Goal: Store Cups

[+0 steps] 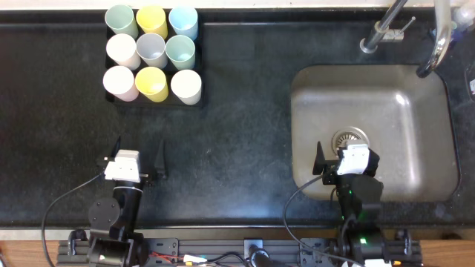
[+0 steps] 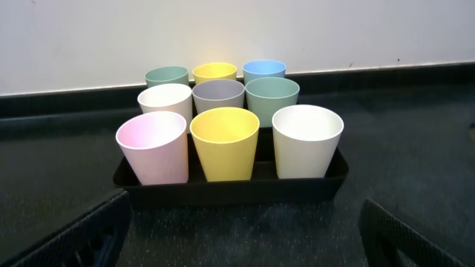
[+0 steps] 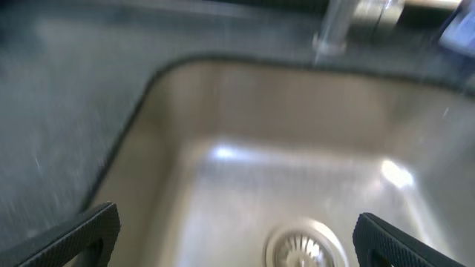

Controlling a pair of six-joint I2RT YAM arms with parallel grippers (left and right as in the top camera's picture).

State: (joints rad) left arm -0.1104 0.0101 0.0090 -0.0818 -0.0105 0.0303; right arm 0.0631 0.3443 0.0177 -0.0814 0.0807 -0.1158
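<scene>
Nine cups (image 1: 151, 48), upright in a tray (image 2: 230, 194) at the counter's far left, stood straight ahead of the nearer left gripper (image 1: 141, 148), wide and empty; right gripper (image 3: 237, 248), likewise wide, hung over the sink (image 1: 415, 96), well apart

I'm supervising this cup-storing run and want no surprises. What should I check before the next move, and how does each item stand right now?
1. All nine cups stand upright in the tray, three rows of three: ok.
2. The tray sits flat on the counter: ok.
3. The left end effector is open, holds nothing and faces the tray's front row: ok.
4. The right end effector is open, holds nothing and is over the sink, away from the tray: ok.
5. Cups dry inside: cannot tell.
</scene>
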